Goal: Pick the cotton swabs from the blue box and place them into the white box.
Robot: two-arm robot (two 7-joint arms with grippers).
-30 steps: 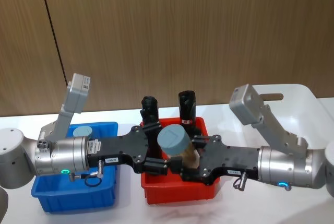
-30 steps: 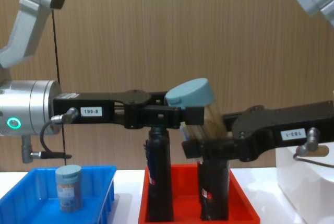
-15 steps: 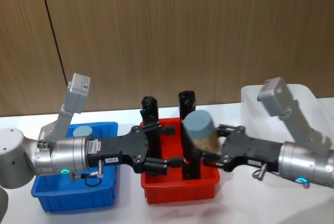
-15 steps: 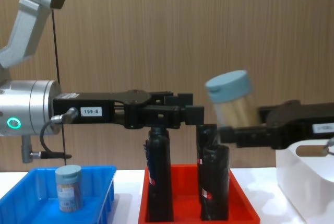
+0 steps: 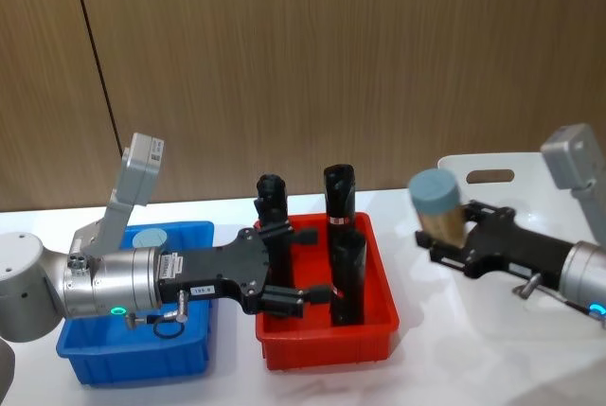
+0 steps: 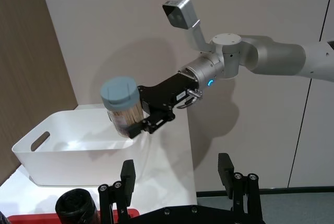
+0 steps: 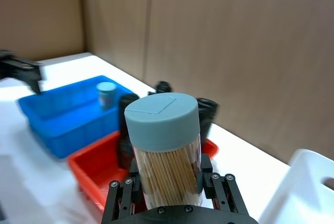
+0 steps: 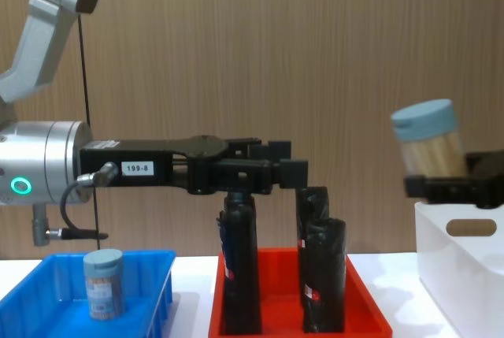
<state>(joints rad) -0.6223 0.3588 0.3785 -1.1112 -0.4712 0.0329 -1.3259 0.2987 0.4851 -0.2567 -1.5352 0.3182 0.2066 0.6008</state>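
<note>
Since one second ago, the right gripper [image 5: 445, 240] has carried the swab jar [image 5: 437, 205] from above the red tray [image 5: 327, 354] to the left rim of the white box [image 5: 530, 171]. The gripper remains clenched on the jar's lower body, and the jar is upright and clear of the box. The left gripper [image 5: 292, 266] has not moved. It stays released and empty above the red tray, fingers spread, beside the black rolls [image 5: 339, 200].

The right wrist view shows thin sticks packed inside the jar [image 7: 164, 148]. The chest view shows the second swab jar [image 8: 103, 283] standing upright in the blue box [image 8: 31, 295]; the head view shows little more than its lid. The left wrist view shows the held jar raised just beside the white box's wall.

A tag [image 8: 138, 169] on the left arm reads "199-8". The printing on the second jar cannot be read.
</note>
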